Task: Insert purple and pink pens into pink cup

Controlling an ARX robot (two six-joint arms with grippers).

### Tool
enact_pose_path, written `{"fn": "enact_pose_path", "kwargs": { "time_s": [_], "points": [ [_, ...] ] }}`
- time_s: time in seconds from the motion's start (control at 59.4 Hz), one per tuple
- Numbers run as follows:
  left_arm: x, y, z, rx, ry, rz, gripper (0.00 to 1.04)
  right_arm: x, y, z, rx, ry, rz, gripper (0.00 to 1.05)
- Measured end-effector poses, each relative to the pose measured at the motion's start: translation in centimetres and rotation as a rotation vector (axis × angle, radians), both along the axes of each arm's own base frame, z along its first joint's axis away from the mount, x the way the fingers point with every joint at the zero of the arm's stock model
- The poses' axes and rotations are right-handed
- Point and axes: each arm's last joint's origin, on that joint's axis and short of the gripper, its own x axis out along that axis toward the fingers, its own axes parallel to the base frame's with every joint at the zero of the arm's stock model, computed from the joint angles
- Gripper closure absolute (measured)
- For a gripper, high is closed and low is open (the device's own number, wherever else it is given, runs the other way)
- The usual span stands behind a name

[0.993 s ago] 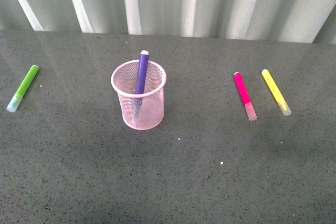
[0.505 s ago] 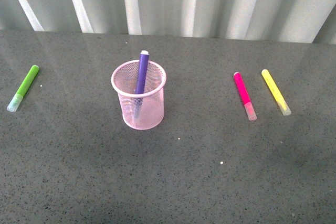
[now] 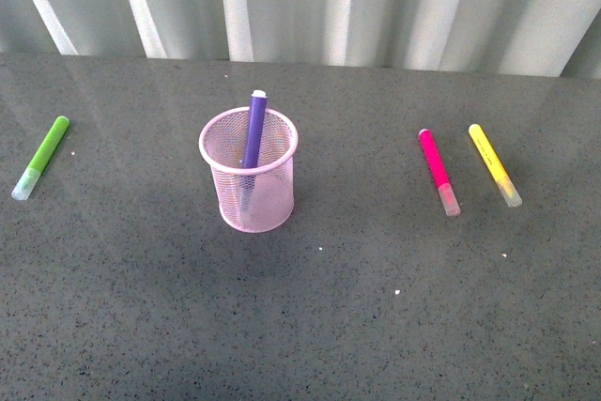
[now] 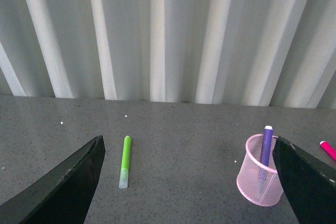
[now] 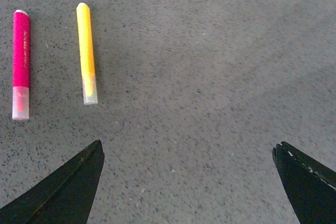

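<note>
Soft even daylight, pale glare streaks on table (image 3: pixel 141 326), faint shadows.

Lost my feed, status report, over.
Left gripper, right gripper open, empty. Deep purple marker standing in light pink wire-mesh cup. Magenta pink marker on table beside yellow marker. No obstruction.

readable text: none | brands, numbers, signs: none legible | surfaces: purple pen (image 3: pixel 254 129), pink pen (image 3: pixel 434 161), yellow marker (image 3: pixel 489 159), green marker (image 3: pixel 47 147), pink cup (image 3: pixel 272 199)
</note>
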Motion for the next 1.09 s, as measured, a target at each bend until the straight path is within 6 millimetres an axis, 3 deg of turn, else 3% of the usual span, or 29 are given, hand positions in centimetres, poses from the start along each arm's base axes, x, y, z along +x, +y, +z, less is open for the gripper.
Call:
{"fn": "enact_pose_path", "kwargs": {
  "time_s": [0.219, 0.657, 0.876, 1.094],
  "points": [
    [0.0, 0.0, 0.0, 0.000, 0.000, 0.000, 0.07, 4.6, 2.0, -2.0, -0.042, 0.028, 0.043, 0.07],
    [0.0, 0.0, 0.0, 0.000, 0.000, 0.000, 0.07, 10.5, 6.2, -4.6, 0.072, 0.076, 0.113, 0.07],
    [0.0, 0.0, 0.0, 0.000, 0.000, 0.000, 0.07, 14.1, 8.5, -6.9, 0.114, 0.107, 0.131, 0.07],
    [0.0, 0.0, 0.0, 0.000, 0.000, 0.000, 0.07, 15.5, 10.6, -7.5, 0.137, 0.110, 0.164, 0.07]
  ]
}}
